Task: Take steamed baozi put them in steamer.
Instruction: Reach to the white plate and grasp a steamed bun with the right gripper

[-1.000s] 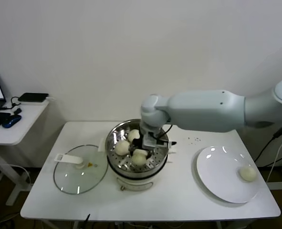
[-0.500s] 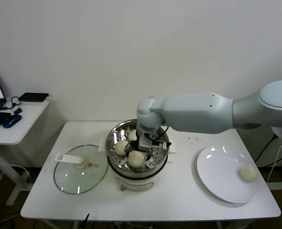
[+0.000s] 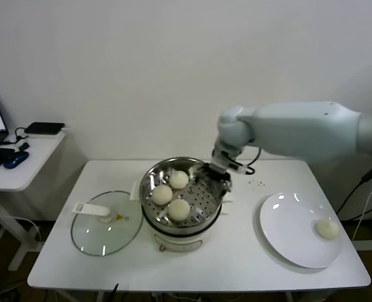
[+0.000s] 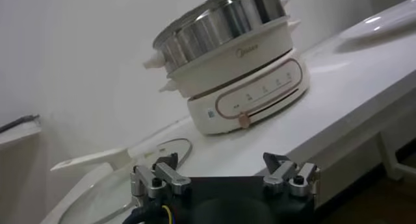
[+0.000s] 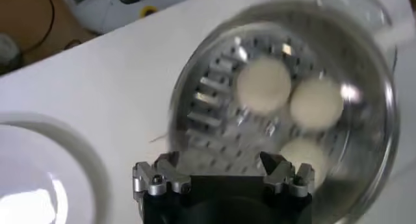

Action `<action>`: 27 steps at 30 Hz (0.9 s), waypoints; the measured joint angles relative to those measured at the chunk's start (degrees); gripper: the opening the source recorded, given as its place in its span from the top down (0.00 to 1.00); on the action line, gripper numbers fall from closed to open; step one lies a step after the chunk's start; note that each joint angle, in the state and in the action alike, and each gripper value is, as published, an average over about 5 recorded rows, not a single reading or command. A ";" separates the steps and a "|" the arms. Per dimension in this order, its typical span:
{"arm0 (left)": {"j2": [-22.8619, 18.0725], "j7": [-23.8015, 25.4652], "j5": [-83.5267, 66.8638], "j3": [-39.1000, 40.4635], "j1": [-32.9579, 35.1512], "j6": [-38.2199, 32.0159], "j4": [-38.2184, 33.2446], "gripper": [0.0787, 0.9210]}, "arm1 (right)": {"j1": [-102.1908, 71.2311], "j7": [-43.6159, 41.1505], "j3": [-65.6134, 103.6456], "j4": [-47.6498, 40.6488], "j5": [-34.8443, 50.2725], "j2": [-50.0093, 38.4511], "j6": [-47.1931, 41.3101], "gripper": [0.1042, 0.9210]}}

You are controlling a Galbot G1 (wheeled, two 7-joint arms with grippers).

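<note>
Baozi (image 3: 179,209) trio in steamer (image 3: 149,214); right gripper (image 3: 219,175) spread above rim

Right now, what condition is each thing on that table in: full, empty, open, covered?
Steamer: uncovered, three baozi inside.
Baozi in the steamer: three, resting on the perforated bottom, free of any grip.
Last baozi: lying on the white plate.
White plate: otherwise bare.
Glass lid: off, flat on the table beside the steamer.
Right gripper: fingers open, empty, above the steamer's rim.
Left gripper: fingers open, empty, off the table's edge.
</note>
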 measured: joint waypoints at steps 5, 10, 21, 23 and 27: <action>0.00 -0.03 0.11 0.10 0.13 -0.15 -0.14 0.12 | 2.80 -0.32 -5.13 0.40 3.99 -5.96 -7.09 0.12; -0.01 -0.11 0.33 0.09 0.34 -0.27 -0.20 0.12 | 3.07 -1.39 -8.10 0.01 4.76 -13.02 -11.48 0.12; -0.20 -0.11 0.87 0.16 0.20 0.09 0.12 0.12 | -5.12 -3.40 -4.87 -4.31 -2.60 -27.15 -13.97 0.12; -0.20 -0.11 0.88 0.04 0.23 0.08 0.30 0.12 | -7.92 -3.65 -2.58 -5.51 -4.31 -29.10 -13.85 0.12; -0.32 -0.13 1.08 -0.05 0.28 0.10 0.61 0.12 | -13.94 -4.18 2.84 -8.17 -7.64 -32.07 -13.24 0.12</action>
